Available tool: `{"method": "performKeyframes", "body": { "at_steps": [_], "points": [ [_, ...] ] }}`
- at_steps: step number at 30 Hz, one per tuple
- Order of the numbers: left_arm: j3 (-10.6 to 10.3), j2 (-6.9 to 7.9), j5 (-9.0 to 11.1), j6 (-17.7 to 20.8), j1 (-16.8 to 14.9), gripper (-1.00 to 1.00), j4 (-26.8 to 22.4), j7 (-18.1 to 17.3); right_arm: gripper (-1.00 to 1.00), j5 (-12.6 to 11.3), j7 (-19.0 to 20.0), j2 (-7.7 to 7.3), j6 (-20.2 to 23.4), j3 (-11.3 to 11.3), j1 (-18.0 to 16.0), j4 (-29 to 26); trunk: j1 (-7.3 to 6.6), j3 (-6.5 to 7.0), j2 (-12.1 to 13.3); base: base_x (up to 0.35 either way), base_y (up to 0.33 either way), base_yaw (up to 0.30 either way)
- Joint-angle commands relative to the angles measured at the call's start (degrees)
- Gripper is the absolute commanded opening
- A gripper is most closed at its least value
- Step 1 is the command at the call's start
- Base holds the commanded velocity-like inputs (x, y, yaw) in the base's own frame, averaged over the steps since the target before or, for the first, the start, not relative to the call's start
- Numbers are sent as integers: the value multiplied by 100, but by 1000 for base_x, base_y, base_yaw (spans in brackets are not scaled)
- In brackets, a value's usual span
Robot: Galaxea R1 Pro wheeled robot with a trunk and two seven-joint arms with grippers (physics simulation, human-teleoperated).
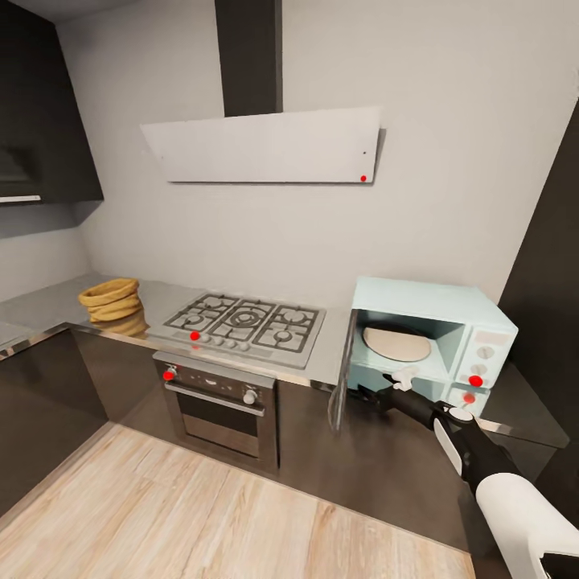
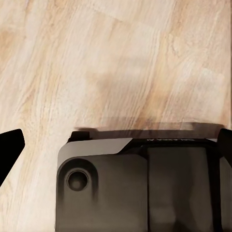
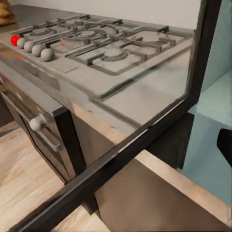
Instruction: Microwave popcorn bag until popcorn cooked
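Observation:
The tan popcorn bag [image 1: 111, 302] stands on the grey countertop [image 1: 48, 305] at the far left, left of the hob; a corner of the bag [image 3: 6, 14] also shows in the right wrist view. The mint-blue microwave [image 1: 450, 310] sits on the counter at the right with its glass door [image 1: 343, 368] swung open and a bare turntable plate [image 1: 396, 342] inside. My right gripper [image 1: 400, 381] hovers at the microwave's lower front, just right of the open door; one black finger [image 3: 225, 141] shows far out at the side, nothing held. My left gripper [image 2: 116, 145] hangs open over the wooden floor.
A gas hob [image 1: 241, 320] with a built-in black oven [image 1: 217, 402] below lies between bag and microwave. A slanted white hood [image 1: 265, 149] hangs above. Dark cabinets [image 1: 48, 121] stand at upper left, a tall dark panel [image 1: 555, 265] at right. Wooden floor [image 1: 201, 523] spreads in front.

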Motion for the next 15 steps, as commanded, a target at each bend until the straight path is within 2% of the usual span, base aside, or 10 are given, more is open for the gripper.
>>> {"method": "performKeyframes", "body": {
  "at_steps": [1,6,9,10,12,13,15],
  "points": [
    [13,-2,2,-20,-5,100,6,3,100,1,23,1,-16,-15,-5,7,3,-11,-11,0,-229,0],
    [19,-3,10,-20,-13,100,6,9,100,-6,-37,-30,-14,-42,-5,22,3,-11,-11,-26,-317,0],
    [21,-1,10,-19,-25,100,6,9,100,-7,-111,-85,-21,-88,66,59,3,-11,-11,-193,-292,0],
    [23,1,12,-19,-23,100,6,9,100,-7,-159,-111,-25,-144,125,66,3,-11,-11,-239,-265,0],
    [29,5,11,-20,-13,100,1,9,100,-2,-289,-157,-47,-434,361,72,3,-11,-11,-206,-194,0],
    [29,5,11,-20,-12,100,0,9,100,9,-305,-161,-51,-486,434,77,3,-11,-11,-100,-88,0],
    [-3,-26,21,45,-78,100,-12,10,100,35,-348,-227,14,-463,365,11,4,-11,-12,0,0,0]
  ]
}}
